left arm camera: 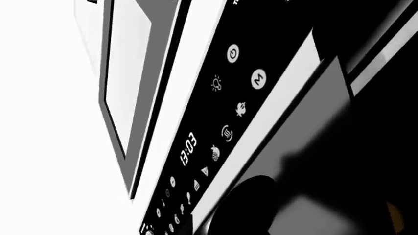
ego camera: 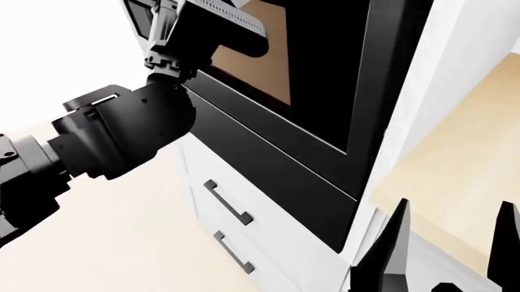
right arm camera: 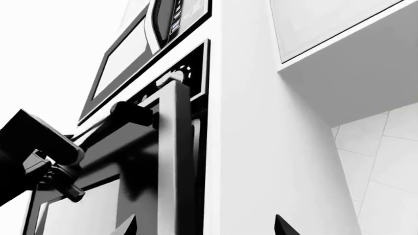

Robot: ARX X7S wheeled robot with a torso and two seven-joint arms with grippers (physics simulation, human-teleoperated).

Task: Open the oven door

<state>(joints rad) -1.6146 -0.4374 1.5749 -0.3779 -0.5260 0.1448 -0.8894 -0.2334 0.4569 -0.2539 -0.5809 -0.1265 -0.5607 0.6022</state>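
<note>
Your left gripper [ego camera: 167, 58] is up at the top edge of the oven door [ego camera: 325, 67]; you cannot tell if it grips. Only the left wrist view shows the lit clock [left arm camera: 187, 149]. Your right gripper [ego camera: 451, 246] hangs wide, low beside the drawers [ego camera: 268, 243].

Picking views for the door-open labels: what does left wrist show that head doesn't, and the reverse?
Left wrist only: the control panel up close, white icons and a clock reading 13:03.
Head only: the oven door with its dark glass window, two white drawers with dark handles below it, the left arm reaching to the door's top edge, and the right gripper open low at the side.
Both: the black oven front in white cabinetry. Neither shows the left gripper's jaws.
</note>
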